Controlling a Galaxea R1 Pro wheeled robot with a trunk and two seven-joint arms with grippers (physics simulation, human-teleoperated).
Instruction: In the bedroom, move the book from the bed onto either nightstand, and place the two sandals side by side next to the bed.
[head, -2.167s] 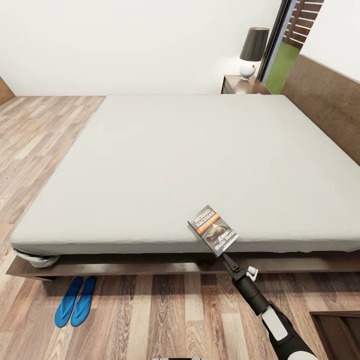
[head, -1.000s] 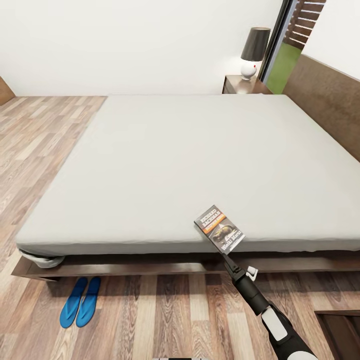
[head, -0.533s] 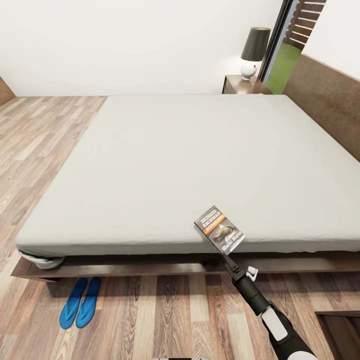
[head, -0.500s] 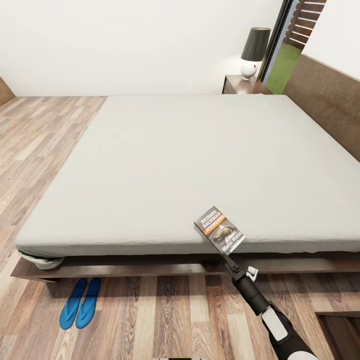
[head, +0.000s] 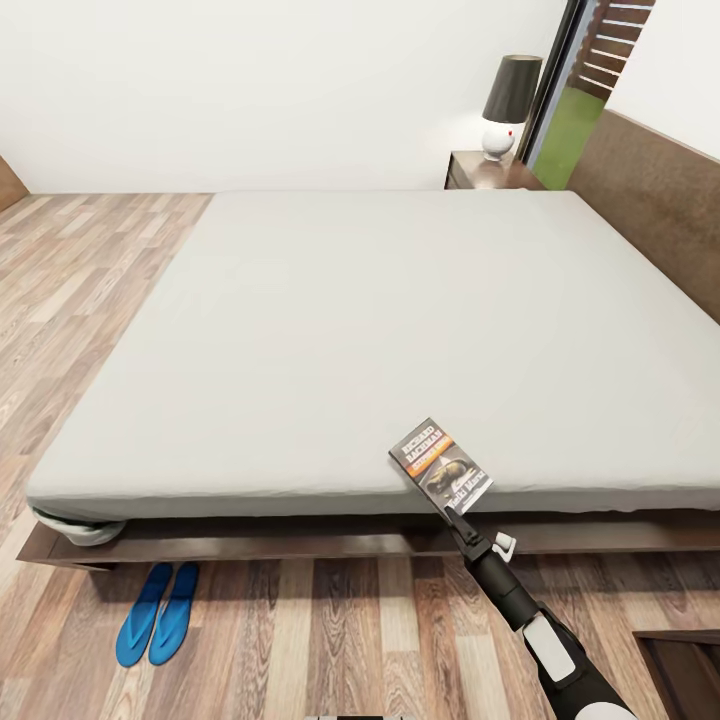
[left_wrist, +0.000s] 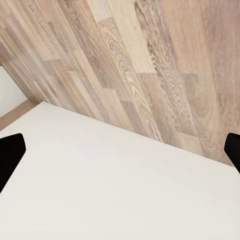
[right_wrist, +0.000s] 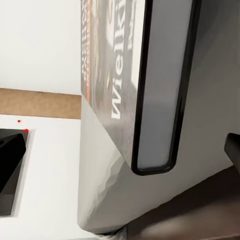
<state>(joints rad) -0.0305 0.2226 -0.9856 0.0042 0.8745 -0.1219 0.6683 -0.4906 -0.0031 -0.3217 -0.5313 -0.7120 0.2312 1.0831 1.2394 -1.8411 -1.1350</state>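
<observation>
The book (head: 440, 465), a dark paperback with an orange band, lies at the near edge of the bed (head: 380, 320) on its pale grey mattress. My right gripper (head: 452, 512) reaches up from the floor side to the book's near end. In the right wrist view the book (right_wrist: 125, 75) sits edge-on between my right gripper (right_wrist: 120, 150) fingers, which stand wide apart and open. The two blue sandals (head: 157, 627) lie side by side on the floor by the bed's near left corner. The nightstand (head: 487, 172) stands at the far right by the headboard. My left gripper (left_wrist: 120, 155) is open over wood floor.
A white lamp (head: 508, 105) with a dark shade stands on the nightstand. The brown headboard (head: 650, 200) runs along the right. A dark brown cabinet corner (head: 685, 670) sits at the near right. Wood floor (head: 80, 280) lies left of the bed.
The whole view has shifted a little, so the camera moved. The book still sits at the bed's near edge, and my right gripper stays at its end.
</observation>
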